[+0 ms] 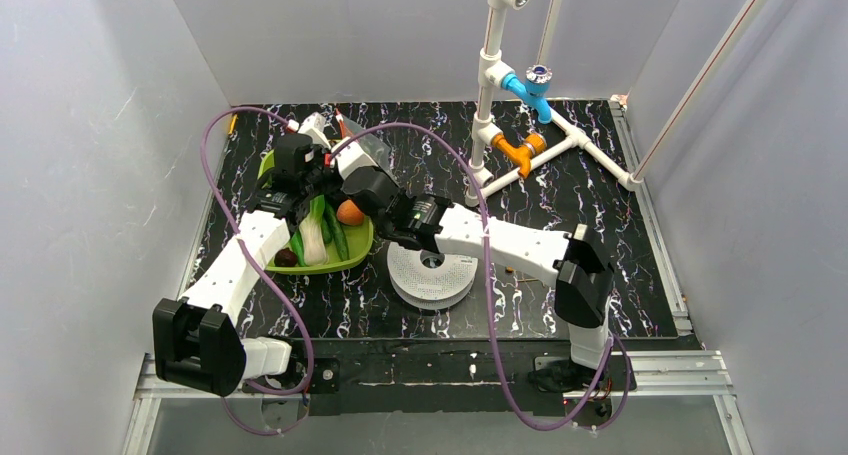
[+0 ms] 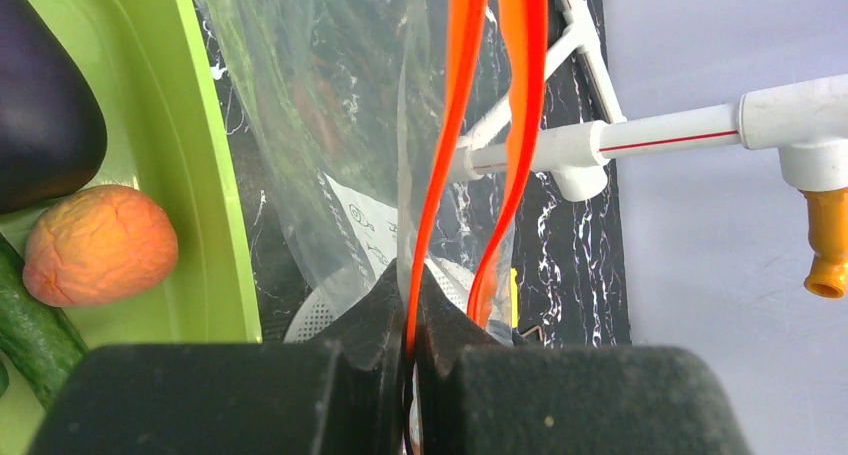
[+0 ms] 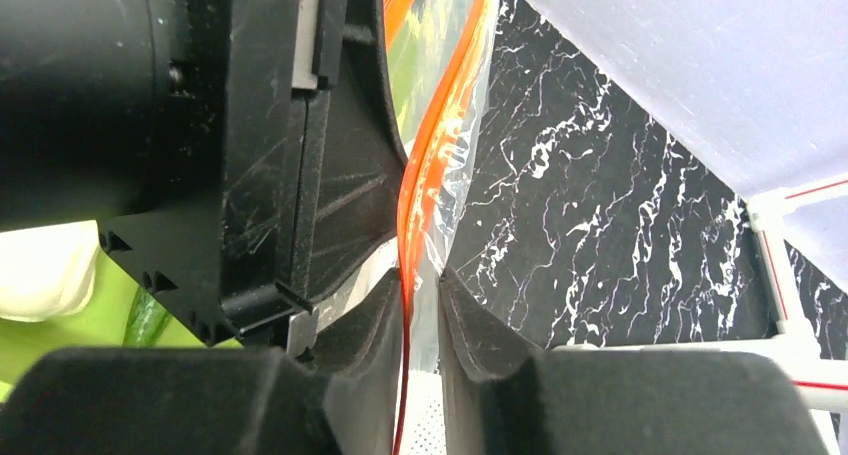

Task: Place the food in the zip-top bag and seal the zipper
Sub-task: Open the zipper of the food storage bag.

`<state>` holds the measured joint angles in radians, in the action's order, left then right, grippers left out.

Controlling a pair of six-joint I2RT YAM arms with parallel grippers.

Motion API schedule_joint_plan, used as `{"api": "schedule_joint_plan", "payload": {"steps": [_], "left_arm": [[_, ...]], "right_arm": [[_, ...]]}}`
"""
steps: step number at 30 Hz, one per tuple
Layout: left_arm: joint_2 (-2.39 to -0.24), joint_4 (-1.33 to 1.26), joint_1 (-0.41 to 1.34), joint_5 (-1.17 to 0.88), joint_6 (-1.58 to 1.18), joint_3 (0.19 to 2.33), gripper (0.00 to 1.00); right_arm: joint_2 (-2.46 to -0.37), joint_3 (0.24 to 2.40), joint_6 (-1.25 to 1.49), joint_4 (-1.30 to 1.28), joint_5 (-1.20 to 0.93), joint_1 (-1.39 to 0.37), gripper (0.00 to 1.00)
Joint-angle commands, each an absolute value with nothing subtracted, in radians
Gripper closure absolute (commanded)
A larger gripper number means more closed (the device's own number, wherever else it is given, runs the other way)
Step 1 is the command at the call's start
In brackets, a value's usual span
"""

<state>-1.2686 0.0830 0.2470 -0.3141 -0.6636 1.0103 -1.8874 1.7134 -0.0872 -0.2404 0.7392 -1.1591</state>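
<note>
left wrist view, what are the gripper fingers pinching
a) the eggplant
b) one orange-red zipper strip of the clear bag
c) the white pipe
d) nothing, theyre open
B: the left gripper is closed on one zipper strip of the clear bag, while the eggplant lies apart in the green tray.

The clear, crinkly zip-top bag [image 2: 330, 125] is held up above the counter. Its orange-red zipper [image 2: 463, 95] is open, the two strips apart. The purple eggplant [image 2: 40, 105], orange-red fruit [image 2: 100, 245], cucumber [image 2: 30, 340] and leafy stalk [image 1: 315, 237] lie in the green tray [image 2: 215, 225].
</note>
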Motion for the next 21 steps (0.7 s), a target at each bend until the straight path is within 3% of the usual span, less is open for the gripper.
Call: {"api": "schedule_joint_plan", "payload": {"steps": [1, 6, 9, 15, 16, 18, 21], "left_arm": [[-1.253, 0.086, 0.249, -0.34, -0.637, 1.048, 1.0], [-1.258, 0.097, 0.25, -0.355, -0.613, 1.062, 1.0], [-1.258, 0.098, 0.249, -0.364, -0.61, 1.067, 1.0], [-1.262, 0.083, 0.249, -0.382, -0.613, 1.06, 1.0], [-1.264, 0.083, 0.249, -0.383, -0.614, 1.061, 1.0], [-1.266, 0.083, 0.249, -0.383, -0.614, 1.062, 1.0], [-1.271, 0.087, 0.249, -0.38, -0.609, 1.064, 1.0]], "right_arm": [[-1.894, 1.739, -0.111, -0.109, 0.823, -1.147, 0.78], [-1.876, 1.73, -0.047, -0.108, 0.811, -1.125, 0.77], [-1.869, 1.738, 0.02, -0.126, 0.767, -1.093, 0.69], [-1.875, 1.748, 0.098, -0.152, 0.718, -1.035, 0.64], [-1.872, 1.745, 0.097, -0.149, 0.714, -1.031, 0.68], [-1.862, 1.736, 0.096, -0.136, 0.715, -1.027, 0.96], [-1.838, 1.703, 0.085, -0.109, 0.717, -1.026, 0.99]]}}
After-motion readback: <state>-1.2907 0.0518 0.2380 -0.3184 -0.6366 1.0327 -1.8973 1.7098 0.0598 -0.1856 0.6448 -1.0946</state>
